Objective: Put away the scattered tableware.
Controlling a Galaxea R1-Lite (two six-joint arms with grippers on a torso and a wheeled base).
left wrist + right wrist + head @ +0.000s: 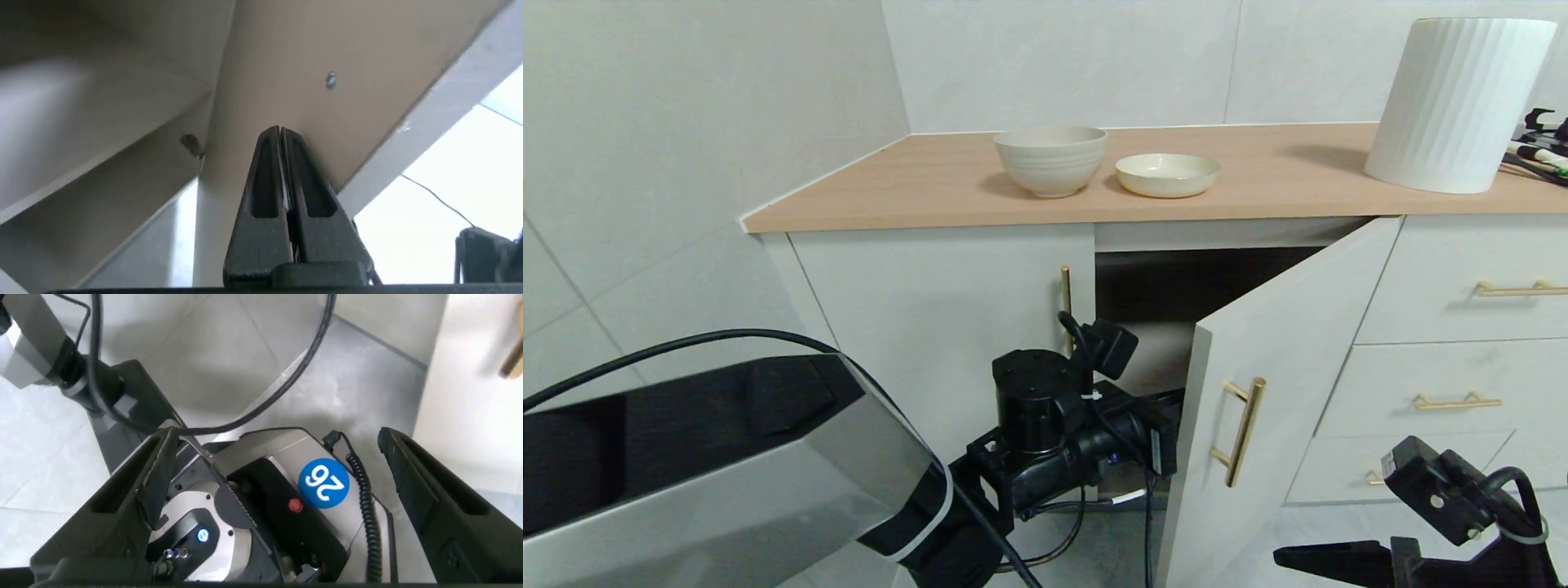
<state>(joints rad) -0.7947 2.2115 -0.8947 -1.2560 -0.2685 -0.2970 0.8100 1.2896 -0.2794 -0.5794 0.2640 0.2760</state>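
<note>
Cream bowl and shallow dish both up on the wooden counter, just beside each other, neither stowed yet. Cabinet door below standing open, so likely only the opening step done. Left gripper at the cabinet opening, jaws pressed together on nothing; right gripper low, jaws spread wide, empty

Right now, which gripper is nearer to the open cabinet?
Left. The left gripper, jaws shut, is in the opening of the open cabinet, behind its door. The right gripper hangs low outside, right of the door, jaws open.
</note>
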